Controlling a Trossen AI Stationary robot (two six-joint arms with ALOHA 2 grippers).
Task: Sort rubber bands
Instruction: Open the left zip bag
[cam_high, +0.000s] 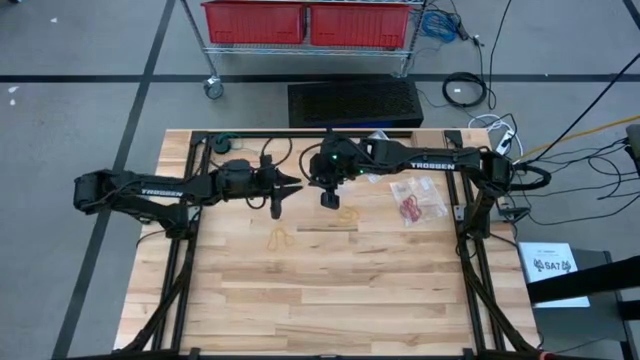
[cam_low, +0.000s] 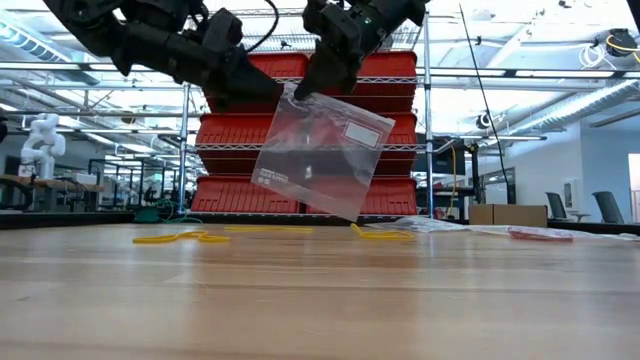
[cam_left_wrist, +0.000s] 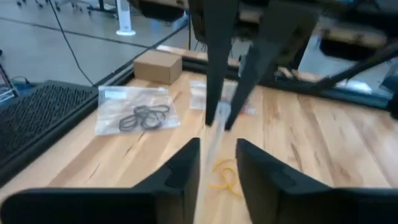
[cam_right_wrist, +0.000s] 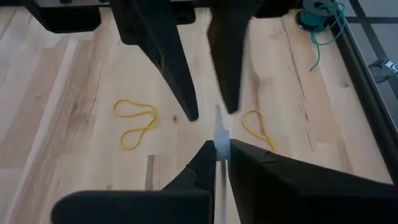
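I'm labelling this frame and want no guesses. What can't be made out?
- Held bag contents: low view, red bins show through the clear plastic.
- Red bands count: high view, too small and tangled.
- Whether the left gripper touches that bag: left wrist view, blurred, bag edge-on.
- Black bands: unseen in the high view, apparently under the right arm.

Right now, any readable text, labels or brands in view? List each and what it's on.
"TROSSEN" on the left arm, white lettering, high view.
"TROSSEN" on the right arm, high view.
Print on the white sheet right of the table: too small to read.
White label on the clear bag, low view: nothing legible.
Label on the bag of black bands, left wrist view: blurred.
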